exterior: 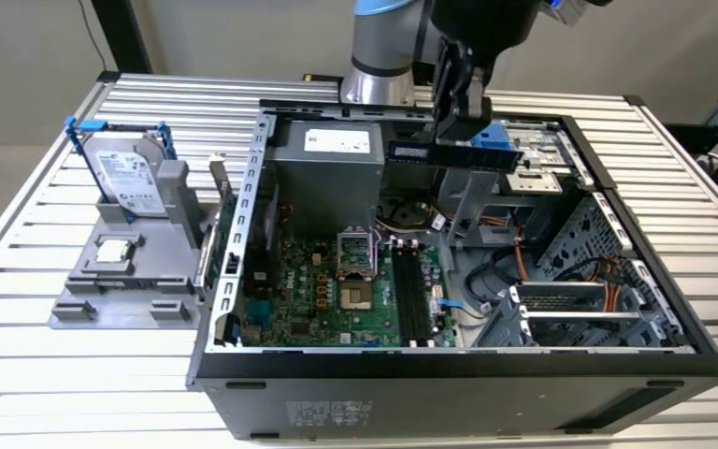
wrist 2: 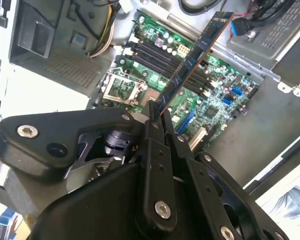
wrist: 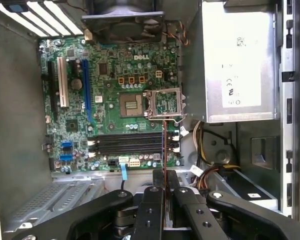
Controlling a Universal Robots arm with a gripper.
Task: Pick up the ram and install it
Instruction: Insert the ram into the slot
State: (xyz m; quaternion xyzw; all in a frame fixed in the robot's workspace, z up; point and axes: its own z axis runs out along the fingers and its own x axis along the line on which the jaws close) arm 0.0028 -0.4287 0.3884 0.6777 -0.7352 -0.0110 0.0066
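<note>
The ram [exterior: 452, 154] is hanging level above the motherboard's black memory slots [exterior: 411, 292], pinched at mid-length by the gripper [exterior: 459, 138] over the open computer case [exterior: 459, 363]. It is lying crosswise to those slots. A clean seating is likely depending on squaring its long edge to one slot and pressing evenly.

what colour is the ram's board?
The ram is dark blue with a coppery edge; the second wrist view shows it best.
</note>
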